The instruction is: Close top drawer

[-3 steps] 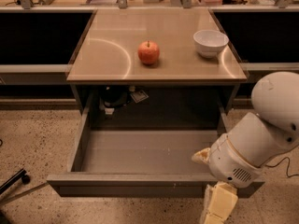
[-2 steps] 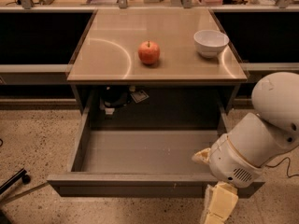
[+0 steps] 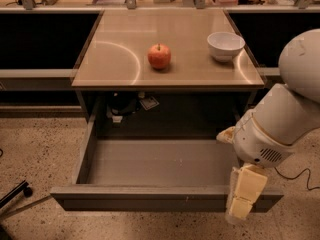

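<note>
The top drawer is a wide, shallow grey metal drawer pulled fully out from under the table. Its inside is bare, and its plain front panel faces the camera low in the view. My gripper hangs at the right end of that front panel, its cream-coloured fingers pointing down over the panel's top edge. My white arm comes in from the right.
The steel table above the drawer carries a red apple and a white bowl. Dark recessed shelves flank the table on both sides. A black chair leg with a caster lies on the speckled floor at lower left.
</note>
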`<state>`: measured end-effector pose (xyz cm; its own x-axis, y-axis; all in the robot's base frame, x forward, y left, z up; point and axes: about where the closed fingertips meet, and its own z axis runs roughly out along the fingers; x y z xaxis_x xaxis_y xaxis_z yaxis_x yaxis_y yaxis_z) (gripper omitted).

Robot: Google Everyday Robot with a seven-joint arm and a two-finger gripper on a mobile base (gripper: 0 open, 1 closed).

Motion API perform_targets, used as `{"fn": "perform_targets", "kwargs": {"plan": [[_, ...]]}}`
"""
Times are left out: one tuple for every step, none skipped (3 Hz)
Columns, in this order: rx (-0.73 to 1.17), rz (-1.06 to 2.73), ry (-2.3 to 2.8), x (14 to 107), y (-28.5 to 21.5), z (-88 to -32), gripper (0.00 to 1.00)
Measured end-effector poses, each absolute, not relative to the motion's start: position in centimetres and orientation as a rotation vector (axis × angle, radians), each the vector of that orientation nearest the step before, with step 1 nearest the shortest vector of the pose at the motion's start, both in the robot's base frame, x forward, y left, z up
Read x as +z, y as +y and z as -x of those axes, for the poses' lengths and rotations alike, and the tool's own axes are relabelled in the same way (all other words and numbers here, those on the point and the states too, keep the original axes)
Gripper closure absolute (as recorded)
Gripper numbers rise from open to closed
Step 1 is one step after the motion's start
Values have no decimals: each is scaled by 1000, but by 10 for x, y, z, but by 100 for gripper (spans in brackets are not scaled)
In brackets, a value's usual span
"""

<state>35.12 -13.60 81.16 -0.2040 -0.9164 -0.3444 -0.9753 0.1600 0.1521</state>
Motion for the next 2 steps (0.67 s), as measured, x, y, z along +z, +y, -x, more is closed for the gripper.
{"fn": "perform_targets", "kwargs": {"plan": [[533, 1894, 2284, 804, -141, -339, 0], [624, 1905, 2319, 785, -143, -317, 0]]}}
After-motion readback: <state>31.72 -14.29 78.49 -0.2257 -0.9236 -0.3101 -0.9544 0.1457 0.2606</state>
